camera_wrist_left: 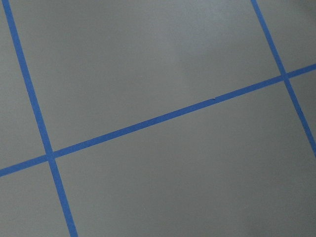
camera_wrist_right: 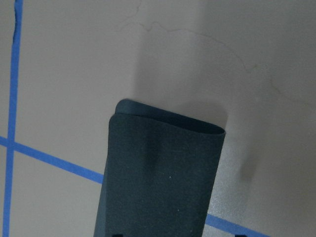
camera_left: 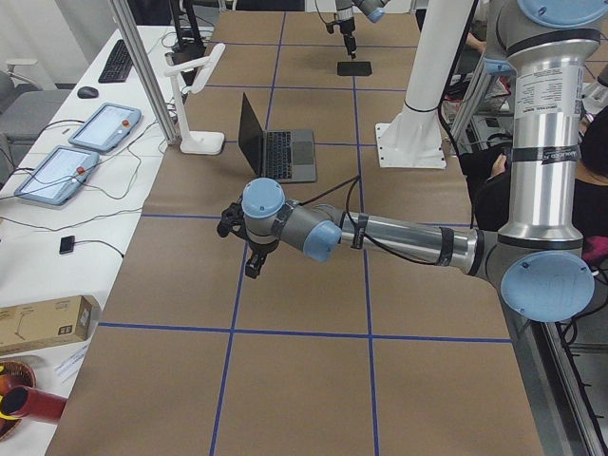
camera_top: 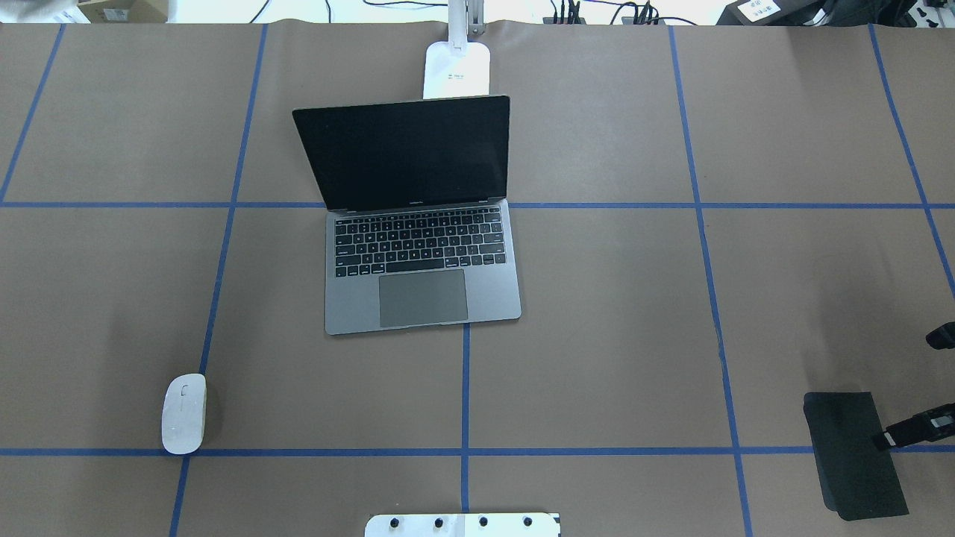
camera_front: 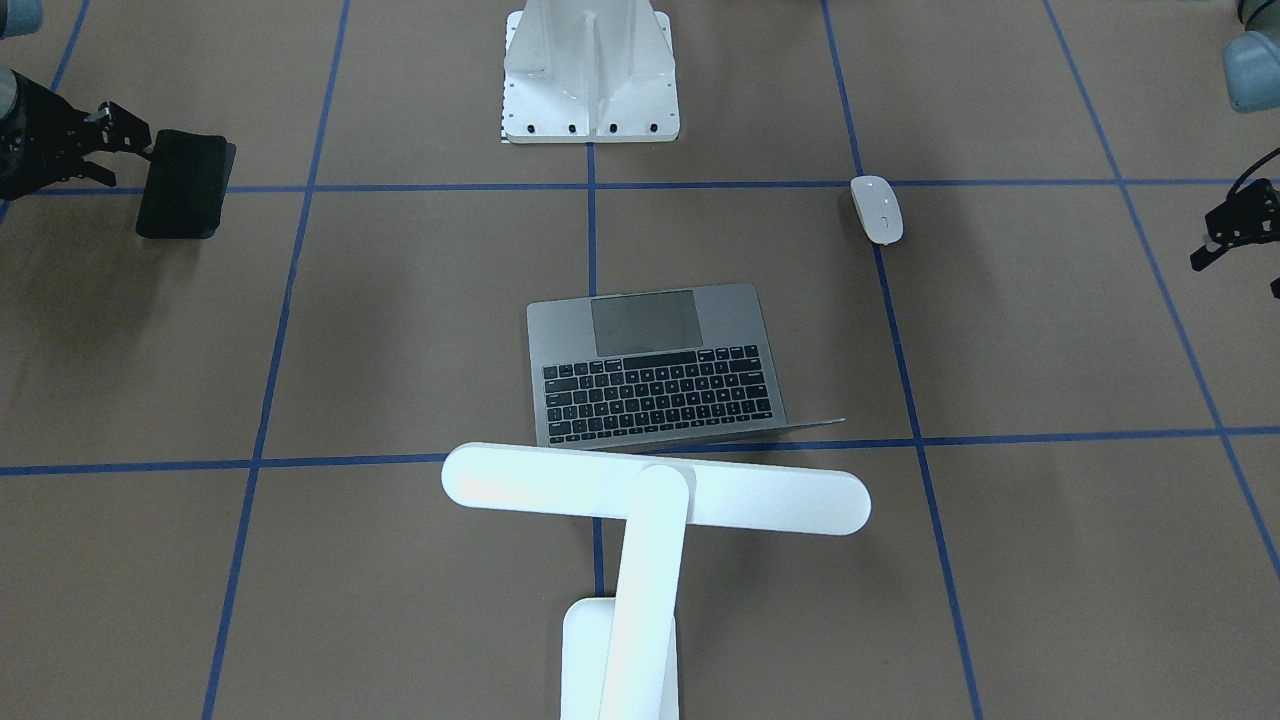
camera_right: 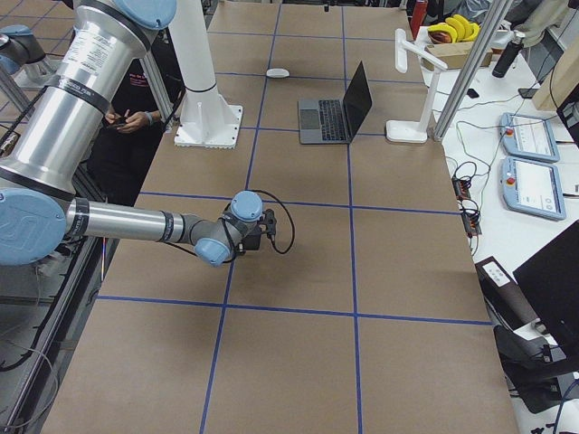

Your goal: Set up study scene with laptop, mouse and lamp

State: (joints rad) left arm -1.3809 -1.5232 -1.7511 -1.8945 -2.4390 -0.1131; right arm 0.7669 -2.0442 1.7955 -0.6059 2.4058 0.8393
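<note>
Off to the inner side of the left claw (camera_front: 1236, 250), well apart from it and roughly between it and the laptop (camera_top: 421, 268), lies the mouse (camera_front: 877, 208). It is small, light and glossy, so likely slick; I'd pinch it gently, low across its long sides. That claw gapes fully open. At the right claw (camera_front: 140, 150), the jaws hang open above the short edge of a black mat (camera_front: 185, 183), soft and curling at one end. Beyond the laptop stands the lamp (camera_front: 655, 490), far from both claws.
</note>
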